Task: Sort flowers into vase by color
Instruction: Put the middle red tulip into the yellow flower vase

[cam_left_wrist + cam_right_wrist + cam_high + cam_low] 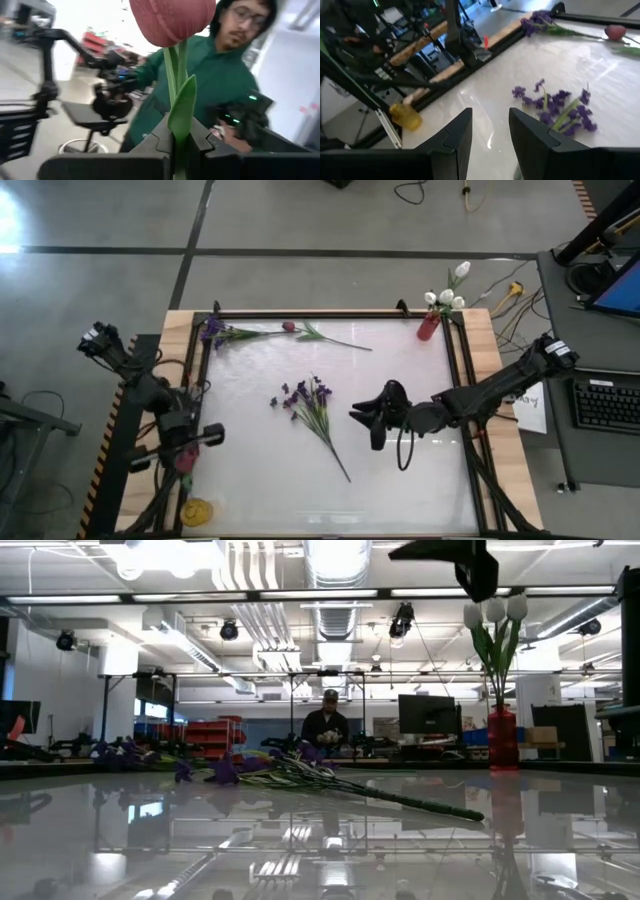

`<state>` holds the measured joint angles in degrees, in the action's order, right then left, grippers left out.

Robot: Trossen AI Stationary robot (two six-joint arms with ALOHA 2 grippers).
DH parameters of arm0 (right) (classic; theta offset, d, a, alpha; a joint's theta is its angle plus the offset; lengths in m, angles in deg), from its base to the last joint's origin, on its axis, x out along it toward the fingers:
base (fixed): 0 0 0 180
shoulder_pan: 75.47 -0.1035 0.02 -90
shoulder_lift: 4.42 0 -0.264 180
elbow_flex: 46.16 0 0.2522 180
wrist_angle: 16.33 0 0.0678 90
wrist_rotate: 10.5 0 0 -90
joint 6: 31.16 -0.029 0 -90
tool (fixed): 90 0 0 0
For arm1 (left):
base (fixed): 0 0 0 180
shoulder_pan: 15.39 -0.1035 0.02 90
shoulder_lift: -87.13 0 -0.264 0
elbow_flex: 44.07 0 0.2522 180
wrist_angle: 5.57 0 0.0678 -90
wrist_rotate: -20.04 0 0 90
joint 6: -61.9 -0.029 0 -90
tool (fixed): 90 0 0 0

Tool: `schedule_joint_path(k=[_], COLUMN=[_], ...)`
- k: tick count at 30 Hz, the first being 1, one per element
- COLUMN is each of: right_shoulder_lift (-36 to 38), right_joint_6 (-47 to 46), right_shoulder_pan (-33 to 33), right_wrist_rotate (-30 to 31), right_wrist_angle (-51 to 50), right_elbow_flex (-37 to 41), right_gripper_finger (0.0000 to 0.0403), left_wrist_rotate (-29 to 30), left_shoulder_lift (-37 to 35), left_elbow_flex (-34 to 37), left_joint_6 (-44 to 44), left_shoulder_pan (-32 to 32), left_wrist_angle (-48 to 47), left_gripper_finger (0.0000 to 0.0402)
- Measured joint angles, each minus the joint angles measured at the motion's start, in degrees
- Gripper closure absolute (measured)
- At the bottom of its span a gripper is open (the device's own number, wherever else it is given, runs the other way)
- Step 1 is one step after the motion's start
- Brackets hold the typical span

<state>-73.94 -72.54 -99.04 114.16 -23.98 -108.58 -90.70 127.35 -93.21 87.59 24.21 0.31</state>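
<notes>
Tulip [172, 20] clamped in left hand [180, 145] at lower left; right hand [372, 420] hovers part open beside purple spray [312, 405], mid-worktop.
Thin stem could slip or miss the yellow vase [196, 511].

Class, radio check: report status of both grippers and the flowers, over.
Left gripper shut on pink-red tulip, off table's left edge. Right gripper part open, beside purple spray. White tulips in red vase. Nothing blocking.
</notes>
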Motion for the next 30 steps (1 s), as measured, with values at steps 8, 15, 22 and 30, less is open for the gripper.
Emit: schedule_joint_path(k=[8,15,22,30], right_shoulder_lift=[-0.14,-2.91,-7.68,-12.97], right_joint_6=[-2.23,-1.19,0.11,0.0], right_shoulder_pan=[-0.04,-0.04,-0.02,-0.02], right_wrist_rotate=[4.89,9.27,10.56,10.52], right_wrist_angle=[-9.33,-19.01,-25.64,-28.9], right_elbow_flex=[-9.78,-21.49,-30.61,-35.79], right_gripper_finger=[0.0284,0.0284,0.0284,0.0284], left_wrist_rotate=[-1.82,-7.49,-8.85,-8.49], left_shoulder_lift=[-1.59,-3.41,-2.22,-1.93], left_elbow_flex=[4.11,4.48,6.49,8.62], left_joint_6=[-4.15,-7.71,-8.99,-9.33], left_shoulder_pan=[7.76,10.65,11.97,11.99], left_wrist_angle=[0.37,0.47,0.04,0.51], left_gripper_finger=[0.0401,0.0401,0.0401,0.0401])
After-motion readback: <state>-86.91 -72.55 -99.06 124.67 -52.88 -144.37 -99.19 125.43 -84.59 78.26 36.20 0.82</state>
